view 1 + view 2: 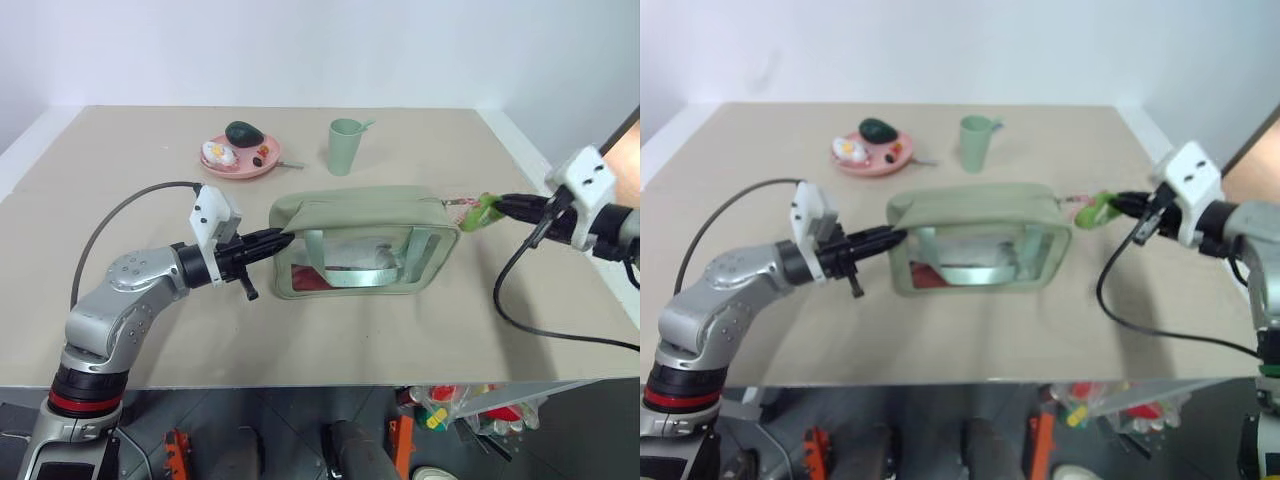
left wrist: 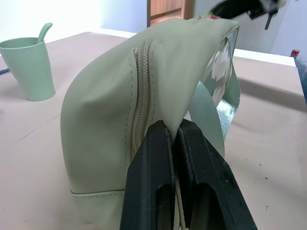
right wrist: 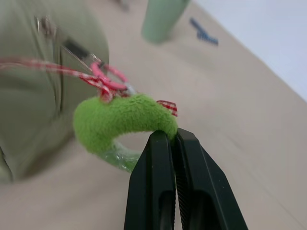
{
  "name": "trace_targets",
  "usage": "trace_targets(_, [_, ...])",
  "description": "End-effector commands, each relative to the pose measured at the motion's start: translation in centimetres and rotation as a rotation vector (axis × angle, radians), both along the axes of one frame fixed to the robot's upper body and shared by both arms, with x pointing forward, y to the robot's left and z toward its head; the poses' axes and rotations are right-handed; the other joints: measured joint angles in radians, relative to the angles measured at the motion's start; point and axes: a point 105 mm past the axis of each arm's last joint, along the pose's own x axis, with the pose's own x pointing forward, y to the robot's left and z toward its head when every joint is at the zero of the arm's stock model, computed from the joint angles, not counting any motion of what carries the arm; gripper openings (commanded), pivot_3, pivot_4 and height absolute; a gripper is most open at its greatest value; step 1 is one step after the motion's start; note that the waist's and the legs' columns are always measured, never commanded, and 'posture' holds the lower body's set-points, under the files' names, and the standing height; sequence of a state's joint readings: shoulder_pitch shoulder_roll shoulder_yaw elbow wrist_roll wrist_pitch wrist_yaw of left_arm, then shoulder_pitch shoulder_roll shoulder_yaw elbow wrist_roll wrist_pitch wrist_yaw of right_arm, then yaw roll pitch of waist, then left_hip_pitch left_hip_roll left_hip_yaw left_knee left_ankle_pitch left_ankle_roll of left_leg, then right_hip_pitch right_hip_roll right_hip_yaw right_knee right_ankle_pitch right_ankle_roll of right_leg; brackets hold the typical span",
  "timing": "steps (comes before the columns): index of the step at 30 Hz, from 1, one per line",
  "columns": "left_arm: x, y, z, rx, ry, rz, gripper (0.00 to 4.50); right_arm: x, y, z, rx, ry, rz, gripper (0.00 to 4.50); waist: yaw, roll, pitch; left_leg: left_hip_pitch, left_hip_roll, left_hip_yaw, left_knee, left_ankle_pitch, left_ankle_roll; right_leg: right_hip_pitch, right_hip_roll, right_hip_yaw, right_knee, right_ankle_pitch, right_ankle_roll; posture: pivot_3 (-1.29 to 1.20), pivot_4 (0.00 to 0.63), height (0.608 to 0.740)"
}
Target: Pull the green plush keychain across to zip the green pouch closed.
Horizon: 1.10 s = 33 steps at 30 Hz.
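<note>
The sage-green pouch stands in the middle of the table, clear side and pale strap facing me. Its top zipper looks closed along the length I see. My left gripper is shut on the fabric at the pouch's left end. My right gripper is shut on the green plush keychain, held just past the pouch's right end. A reddish cord runs taut from the plush back to the zipper pull.
A pale green cup with a spoon stands behind the pouch. A pink plate with a dark avocado-shaped item and small food pieces lies at the back left. The table's right edge is close to my right arm.
</note>
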<state>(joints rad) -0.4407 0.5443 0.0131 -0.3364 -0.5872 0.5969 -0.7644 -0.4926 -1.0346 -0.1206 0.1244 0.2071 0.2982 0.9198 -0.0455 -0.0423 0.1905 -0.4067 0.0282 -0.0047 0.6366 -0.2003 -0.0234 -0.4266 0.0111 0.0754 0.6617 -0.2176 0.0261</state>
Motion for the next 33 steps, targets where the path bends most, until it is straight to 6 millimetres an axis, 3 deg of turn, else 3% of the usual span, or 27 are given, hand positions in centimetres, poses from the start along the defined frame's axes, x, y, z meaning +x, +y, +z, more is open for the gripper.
trace_targets(1, [-0.3, -0.2, 0.7, 0.008, -0.039, -0.006, 0.0, 0.0, 0.8, -1.6, -0.128, -0.018, -0.005, 0.01, 0.0, 0.0, 0.0, 0.0, 0.0, 0.0, 0.0, 0.0, 0.0, 0.0, 0.0, 0.0, 0.0, 0.0, 0.0, 0.0, 0.15, 0.74])
trace_targets(6, [-0.3, -0.3, 0.8, 0.005, -0.043, -0.002, 0.0, -0.4, 2.7, -5.8, -0.19, 0.045, 0.02, 0.01, 0.0, 0.0, 0.0, 0.0, 0.0, 0.0, 0.0, 0.0, 0.0, 0.0, 0.0, 0.0, 0.0, 0.0, 0.001, 0.0, 0.15, 0.74])
trace_targets(10, [-0.3, -0.4, 0.8, 0.001, -0.041, -0.001, 0.0, -0.3, 3.7, -7.2, -0.213, 0.05, 0.051, 0.01, 0.0, 0.0, 0.0, 0.0, 0.0, 0.0, 0.001, 0.0, 0.0, 0.0, 0.0, 0.001, 0.0, 0.0, 0.0, 0.0, 0.15, 0.74])
trace_targets(15, [0.0, -0.4, 0.8, 0.002, -0.042, 0.02, 0.0, 0.5, 4.6, -6.8, -0.156, -0.022, 0.049, 0.01, -0.001, 0.0, 0.0, 0.0, 0.0, 0.0, 0.001, 0.0, 0.0, 0.001, 0.0, 0.0, 0.0, 0.0, 0.0, 0.0, 0.15, 0.74])
trace_targets(17, [0.2, -0.1, 0.6, -0.005, -0.008, 0.035, 0.0, 0.8, 4.6, -6.0, -0.048, -0.009, 0.045, 0.01, -0.001, 0.0, 0.0, 0.001, 0.0, 0.0, 0.001, 0.0, 0.0, 0.001, 0.0, 0.0, 0.0, 0.0, 0.0, 0.0, 0.15, 0.74])
trace_targets(18, [0.4, 0.1, 0.6, -0.01, 0.004, 0.042, 0.0, 0.8, 4.5, -5.4, 0.004, -0.008, 0.038, 0.64, -0.001, 0.0, 0.0, 0.001, 0.0, 0.0, 0.001, 0.0, 0.0, 0.001, 0.0, 0.001, 0.0, 0.001, 0.0, 0.0, 0.15, 0.74])
trace_targets(19, [0.4, 0.2, 0.7, -0.017, 0.012, 0.046, 0.73, 0.9, 4.3, -4.6, 0.049, -0.019, 0.035, 0.86, -0.001, 0.0, 0.0, 0.001, 0.0, 0.0, 0.001, 0.0, 0.0, 0.001, 0.0, 0.001, 0.0, 0.001, 0.001, 0.0, 0.15, 0.74])
trace_targets(24, [0.4, 0.6, 1.3, -0.023, 0.007, 0.042, 2.31, -0.5, 4.3, -1.5, 0.188, -0.031, 0.121, 2.58, -0.001, 0.0, 0.0, 0.0, -0.001, -0.001, 0.001, 0.0, 0.0, 0.001, 0.0, 0.0, 0.0, 0.001, 0.001, 0.0, 0.15, 0.74])
trace_targets(29, [0.0, 1.8, 2.3, -0.029, 0.001, 0.046, 4.05, -3.4, 4.3, 0.4, 0.333, 0.008, 0.197, 4.35, -0.001, 0.0, 0.0, 0.0, 0.0, -0.002, 0.0, 0.0, 0.0, 0.0, 0.001, -0.001, 0.0, 0.001, 0.001, 0.0, 0.15, 0.74])
trace_targets(30, [-0.1, 2.1, 2.5, -0.032, -0.001, 0.053, 4.39, -3.8, 4.3, 0.8, 0.371, 0.007, 0.198, 4.5, -0.001, 0.0, 0.0, 0.0, 0.001, -0.002, 0.0, 0.0, 0.0, 0.0, 0.001, -0.001, 0.0, 0.001, 0.0, 0.0, 0.15, 0.74])
trace_targets(33, [-0.1, 3.2, 3.1, -0.04, -0.038, 0.117, 4.45, -5.0, 4.2, 0.9, 0.404, 0.013, 0.191, 4.5, -0.002, 0.0, 0.0, 0.001, 0.001, -0.002, 0.0, 0.0, 0.0, 0.001, 0.001, -0.001, 0.001, 0.0, 0.0, 0.0, 0.15, 0.74])
